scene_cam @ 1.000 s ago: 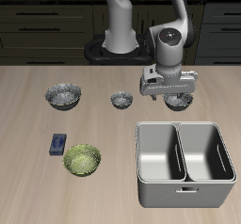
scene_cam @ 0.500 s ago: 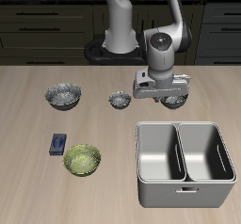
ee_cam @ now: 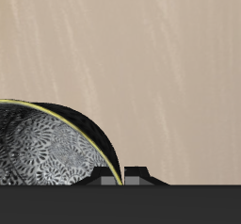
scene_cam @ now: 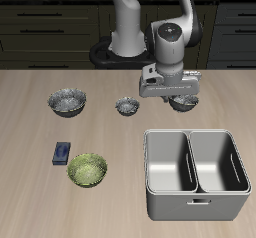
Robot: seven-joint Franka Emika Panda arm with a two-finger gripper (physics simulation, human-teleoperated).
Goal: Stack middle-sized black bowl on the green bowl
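My gripper [scene_cam: 177, 96] is shut on the rim of the middle-sized black bowl [scene_cam: 185, 104], toward the back of the table behind the metal basin. The wrist view shows this bowl's speckled grey inside [ee_cam: 47, 152], with its rim running between the fingertips of the gripper [ee_cam: 124, 175] and bare tabletop beyond. The green bowl [scene_cam: 87, 169] sits near the table's front edge, far from the gripper and diagonally across the table from it.
A wider dark speckled bowl [scene_cam: 68, 102] and the smallest dark bowl [scene_cam: 127, 106] stand in the back row. A small blue block [scene_cam: 62, 153] lies beside the green bowl. A two-compartment metal basin [scene_cam: 192, 135] fills the front corner below the gripper.
The gripper has shifted sideways toward the smallest bowl and risen a little. The middle-sized black bowl has moved along with it.
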